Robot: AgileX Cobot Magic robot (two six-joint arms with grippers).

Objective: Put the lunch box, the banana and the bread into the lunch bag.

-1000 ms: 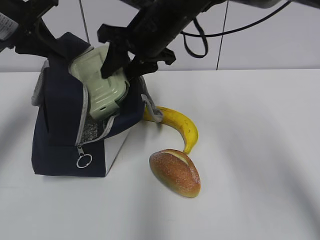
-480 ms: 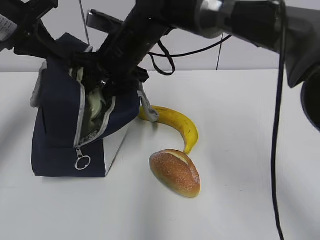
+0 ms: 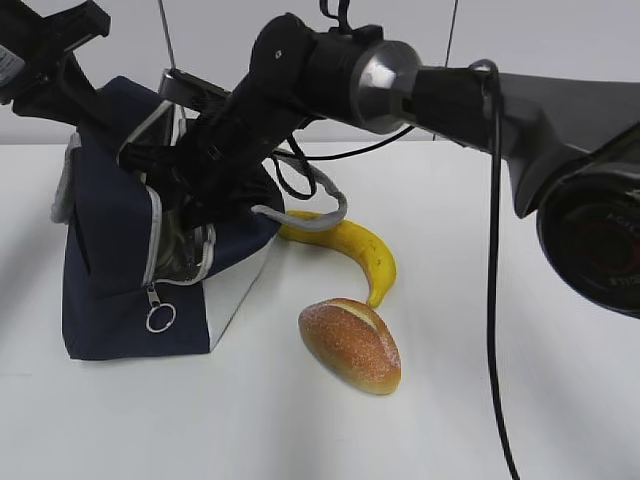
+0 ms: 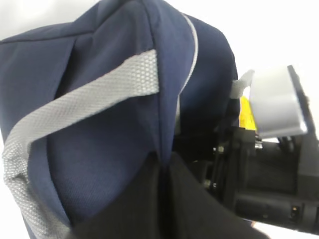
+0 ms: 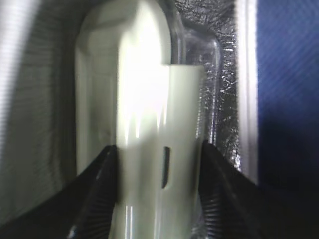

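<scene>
**Two items on the table, one inside the bag**

Two of the food items lie on the white table (image 3: pixel 500 300): the banana (image 3: pixel 355 248) curves beside the lunch bag (image 3: pixel 105 260), and the bread (image 3: pixel 350 345) sits just in front of the banana's lower tip, close to it, though whether they touch is not clear. Both are outside the bag.

The lunch bag stands at the left of the exterior view with its zipped opening gaping and the ring pull (image 3: pixel 160 318) hanging low on the front. One grey handle (image 3: pixel 300 205) loops out toward the banana.

The right arm reaches down into that opening, so the right gripper (image 5: pixel 159 189) is hidden from the exterior camera. Its wrist camera shows the lunch box (image 5: pixel 144 114) standing on edge inside the bag's silvery lining (pale green lid facing the lens, clear body behind), with a dark ribbed finger (image 5: pixel 97 194) pressed against each side of it: the grip is clamped on the box.

The left gripper (image 3: pixel 50 45) is up at the bag's top rear edge. In the left wrist view, navy fabric (image 4: pixel 114 99) and a grey webbing strap (image 4: pixel 79 107) fill the frame, and a fold of fabric runs down into the dark gripper body at the bottom; whether the fingers are pinching it cannot be told.
</scene>
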